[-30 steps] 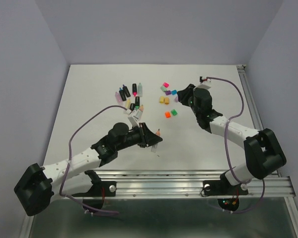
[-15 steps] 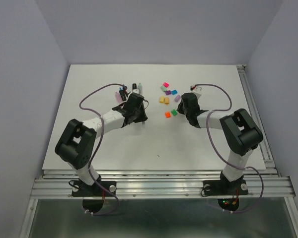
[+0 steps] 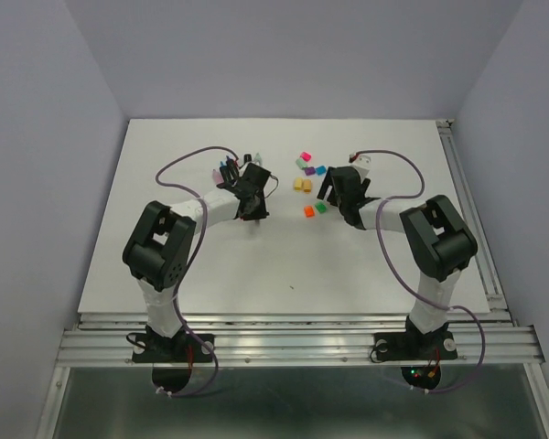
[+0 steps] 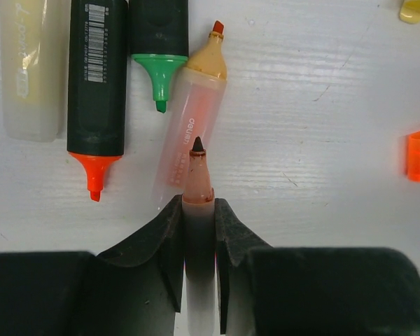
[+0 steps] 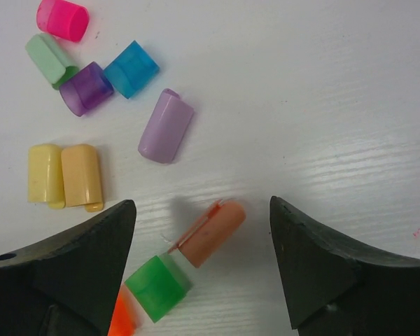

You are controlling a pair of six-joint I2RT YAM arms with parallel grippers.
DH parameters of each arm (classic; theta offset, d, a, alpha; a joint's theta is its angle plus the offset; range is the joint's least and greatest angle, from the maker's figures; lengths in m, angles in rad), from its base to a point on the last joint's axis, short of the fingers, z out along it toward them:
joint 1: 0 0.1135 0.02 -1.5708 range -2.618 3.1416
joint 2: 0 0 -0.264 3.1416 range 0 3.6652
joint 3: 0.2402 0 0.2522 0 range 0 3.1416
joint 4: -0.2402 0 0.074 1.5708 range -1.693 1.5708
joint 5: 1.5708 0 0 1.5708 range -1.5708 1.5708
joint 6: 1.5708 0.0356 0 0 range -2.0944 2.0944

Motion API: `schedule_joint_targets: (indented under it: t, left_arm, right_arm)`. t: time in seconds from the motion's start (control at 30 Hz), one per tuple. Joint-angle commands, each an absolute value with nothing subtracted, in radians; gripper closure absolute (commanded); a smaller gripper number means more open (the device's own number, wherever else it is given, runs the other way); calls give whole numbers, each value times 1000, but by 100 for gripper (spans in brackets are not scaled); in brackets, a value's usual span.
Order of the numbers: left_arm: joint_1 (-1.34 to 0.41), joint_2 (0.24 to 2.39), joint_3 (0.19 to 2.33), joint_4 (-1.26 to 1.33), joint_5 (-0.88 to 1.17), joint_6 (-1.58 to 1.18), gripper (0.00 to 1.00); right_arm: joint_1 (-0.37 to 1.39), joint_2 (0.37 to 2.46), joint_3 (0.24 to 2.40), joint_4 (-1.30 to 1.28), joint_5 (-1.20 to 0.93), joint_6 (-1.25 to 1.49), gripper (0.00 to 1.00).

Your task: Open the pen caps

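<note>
white surface [image 4: 322, 105]: faintly scratched, carrying everything.
left wrist, left jaws: pinching a held pen [image 4: 197, 175] with a pale barrel, a salmon collar and a bare dark tip pointing away.
left wrist, past that tip: a pastel orange pen [image 4: 189, 119], a black pen with an orange tip [image 4: 96, 84] and a black pen with a green tip [image 4: 159, 35], all three uncapped; a pale yellow barrel [image 4: 29, 70] lies at the far left.
right wrist, right jaws: spread wide, gripping nothing.
right wrist, between the fingers: a salmon cap [image 5: 211, 234] lies on the surface, touching a green cap [image 5: 157, 287]; an orange cap [image 5: 122, 315] peeps out beside the left finger.
right wrist, further off: loose caps [image 5: 131, 68] in lilac, blue, purple, mint, pink, yellow and peach.
top view: the pens [image 3: 227, 171] lie left of middle by the left arm [image 3: 201, 212]; the caps lie right of middle by the right arm [image 3: 384, 212]; the two groups are apart.
</note>
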State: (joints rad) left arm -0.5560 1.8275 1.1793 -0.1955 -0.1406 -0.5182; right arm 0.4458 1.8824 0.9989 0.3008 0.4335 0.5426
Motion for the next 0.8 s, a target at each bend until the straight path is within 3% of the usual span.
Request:
schedule_joint_targets:
  t: [0.0, 0.13, 0.43, 0.7, 0.77]
  left_arm:
    - [-554, 1824, 1224, -252, -173, -491, 89]
    - [-555, 1763, 1164, -244, -201, -505, 85]
    - [-518, 1703, 1040, -212, -222, -517, 83]
    - [-518, 1634, 1025, -213, -215, -520, 41]
    - [-518, 1596, 1025, -225, -215, -520, 37]
  right_arm:
    - [440, 1850, 1057, 244, 511, 540, 15]
    - [442, 1780, 1016, 222, 518, 555, 0]
    - [442, 1563, 881, 124, 476, 615, 0]
    - [442, 1393, 796, 33, 442, 644, 0]
    - [442, 1362, 801, -52, 459, 661, 0]
